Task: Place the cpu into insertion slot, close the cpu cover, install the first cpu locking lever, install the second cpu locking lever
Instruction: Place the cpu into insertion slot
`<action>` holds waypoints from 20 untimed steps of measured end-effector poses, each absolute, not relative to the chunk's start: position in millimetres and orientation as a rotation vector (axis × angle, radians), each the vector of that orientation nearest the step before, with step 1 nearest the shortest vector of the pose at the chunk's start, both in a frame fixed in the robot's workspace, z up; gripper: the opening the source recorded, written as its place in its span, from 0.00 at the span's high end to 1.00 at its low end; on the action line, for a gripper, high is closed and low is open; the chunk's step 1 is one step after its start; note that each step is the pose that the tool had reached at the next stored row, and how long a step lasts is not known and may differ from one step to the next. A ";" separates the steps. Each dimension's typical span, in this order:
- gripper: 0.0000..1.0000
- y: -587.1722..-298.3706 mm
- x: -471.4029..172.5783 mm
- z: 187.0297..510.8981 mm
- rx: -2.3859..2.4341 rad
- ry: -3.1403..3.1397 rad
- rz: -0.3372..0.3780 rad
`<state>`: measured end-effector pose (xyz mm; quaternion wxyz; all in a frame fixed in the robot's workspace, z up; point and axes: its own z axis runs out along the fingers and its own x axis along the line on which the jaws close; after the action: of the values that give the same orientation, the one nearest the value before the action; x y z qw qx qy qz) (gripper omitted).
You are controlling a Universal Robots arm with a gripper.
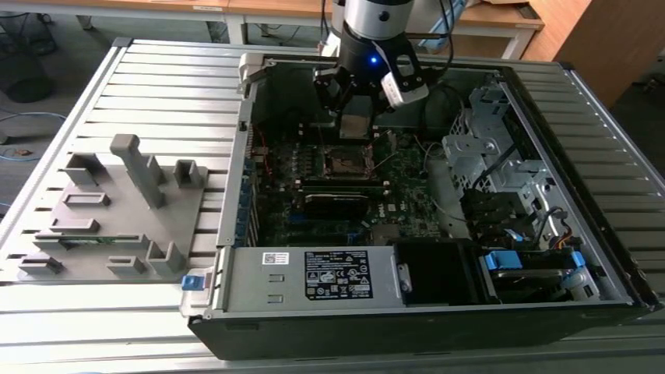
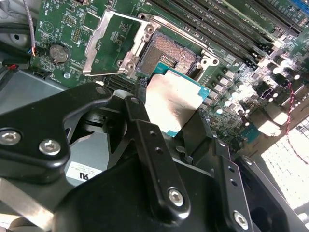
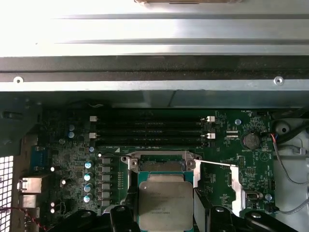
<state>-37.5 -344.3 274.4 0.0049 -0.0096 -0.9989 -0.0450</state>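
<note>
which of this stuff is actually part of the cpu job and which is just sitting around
Part of the job:
- gripper, shut on the chip
- chip, in its grip
- socket, open and empty
- cover, flipped open

Just lying about:
- memory sticks
- coin battery
- grey tray
- power supply

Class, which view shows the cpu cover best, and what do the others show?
The second wrist view: the cpu cover is open beside the insertion slot, whole frame visible. The first wrist view shows a narrow silvery strip of it; the exterior view, too small to tell.
</note>
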 end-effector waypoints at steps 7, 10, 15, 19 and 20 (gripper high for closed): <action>0.46 -344.4 -37.6 268.3 -0.030 -3.130 -0.140; 0.46 -344.4 -38.0 265.6 -0.029 -3.133 -0.141; 0.46 -344.4 -38.6 259.1 -0.029 -3.135 -0.137; 0.46 -344.4 -38.6 258.2 -0.029 -3.135 -0.135; 0.46 -344.4 -38.6 258.1 -0.029 -3.135 -0.135</action>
<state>-38.6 -344.4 258.1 0.0019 -0.0092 -0.9990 -0.0430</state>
